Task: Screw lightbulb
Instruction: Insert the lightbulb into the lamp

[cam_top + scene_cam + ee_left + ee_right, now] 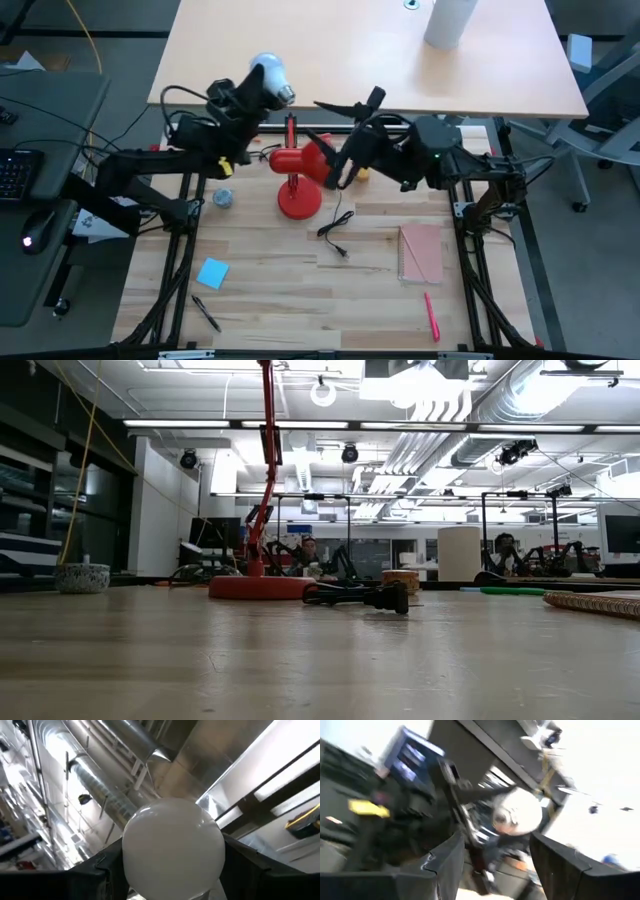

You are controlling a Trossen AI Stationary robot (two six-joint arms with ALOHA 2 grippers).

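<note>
Left gripper (262, 84) pinches the bulb (270, 72) up off the table, at the far edge left of the lamp (299, 170)

Seen from its wrist, the dark fingers (100, 865) press either side of the white bulb (172, 850), with ceiling ducts beyond. Going right on the wooden table (260, 290): a blue note (212, 272), a pen (206, 313), a small bowl (222, 199), the red lamp with its black cord (335, 230), then the right gripper (345, 165) open in the air by the lamp's shade; its wrist view shows spread fingers (445, 865). Further right lie a pink notebook (421, 252) and a red pen (432, 315)
</note>
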